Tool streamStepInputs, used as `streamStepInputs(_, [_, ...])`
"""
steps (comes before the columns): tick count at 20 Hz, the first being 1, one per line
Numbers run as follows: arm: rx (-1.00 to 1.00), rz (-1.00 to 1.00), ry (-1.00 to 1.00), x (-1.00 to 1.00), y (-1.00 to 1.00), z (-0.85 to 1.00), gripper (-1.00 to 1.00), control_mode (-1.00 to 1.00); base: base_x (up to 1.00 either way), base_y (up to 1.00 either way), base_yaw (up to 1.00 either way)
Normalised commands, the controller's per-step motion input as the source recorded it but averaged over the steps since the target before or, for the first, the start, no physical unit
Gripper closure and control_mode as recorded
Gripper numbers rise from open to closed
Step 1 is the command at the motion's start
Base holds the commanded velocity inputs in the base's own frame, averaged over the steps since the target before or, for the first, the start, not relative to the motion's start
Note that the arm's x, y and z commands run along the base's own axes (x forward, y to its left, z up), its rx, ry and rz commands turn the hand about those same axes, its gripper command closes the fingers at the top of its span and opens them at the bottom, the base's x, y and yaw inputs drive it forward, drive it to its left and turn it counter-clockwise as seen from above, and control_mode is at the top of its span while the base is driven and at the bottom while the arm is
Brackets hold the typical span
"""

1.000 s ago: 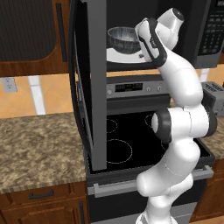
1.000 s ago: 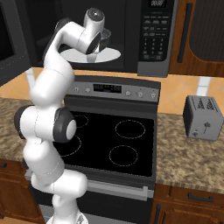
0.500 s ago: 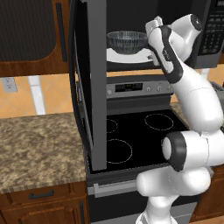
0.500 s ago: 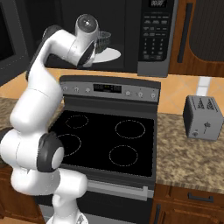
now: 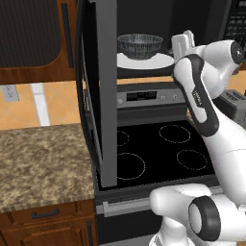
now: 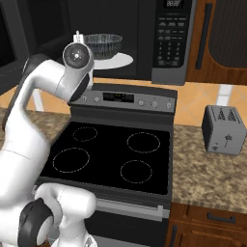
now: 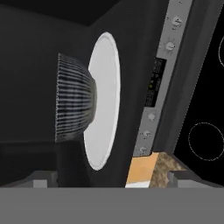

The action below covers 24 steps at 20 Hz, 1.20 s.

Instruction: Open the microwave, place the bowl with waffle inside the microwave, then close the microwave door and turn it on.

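Left base view, bowl (image 5: pixel 140 46) set on turntable plate (image 5: pixel 163 61) inside microwave (image 6: pixel 144 38), microwave door (image 5: pixel 98 91) swung wide, hand (image 5: pixel 182 43) spread, just beside plate edge, nothing gripped.

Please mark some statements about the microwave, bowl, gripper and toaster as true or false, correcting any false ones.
1. The microwave door is closed. False: it stands swung wide open.
2. The bowl sits on the turntable plate inside the microwave. True.
3. The gripper is clamped on the bowl. False: its jaws are open, clear of the bowl.
4. A toaster stands on the counter right of the stove. True.
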Motion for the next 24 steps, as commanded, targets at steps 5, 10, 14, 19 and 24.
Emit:
streamStepInputs(5, [-0.04, -0.01, -0.07, -1.0, 0.0, -0.02, -1.0, -1.0, 0.0, 0.0, 0.0])
streamStepInputs(10, [-0.18, -0.03, 0.0, -0.91, 0.07, -0.34, -1.0, -1.0, 0.0, 0.0, 0.0])
streamStepInputs(14, [-0.22, -0.04, -0.04, -0.73, 0.25, -0.43, -1.0, -1.0, 0.0, 0.0, 0.0])
streamStepInputs(19, [-0.2, -0.02, -0.15, -0.33, 0.16, -0.34, -1.0, -1.0, 0.0, 0.0, 0.0])
streamStepInputs(24, [-0.22, -0.03, -0.18, 0.0, 0.34, -0.27, -1.0, -1.0, 0.0, 0.0, 0.0])
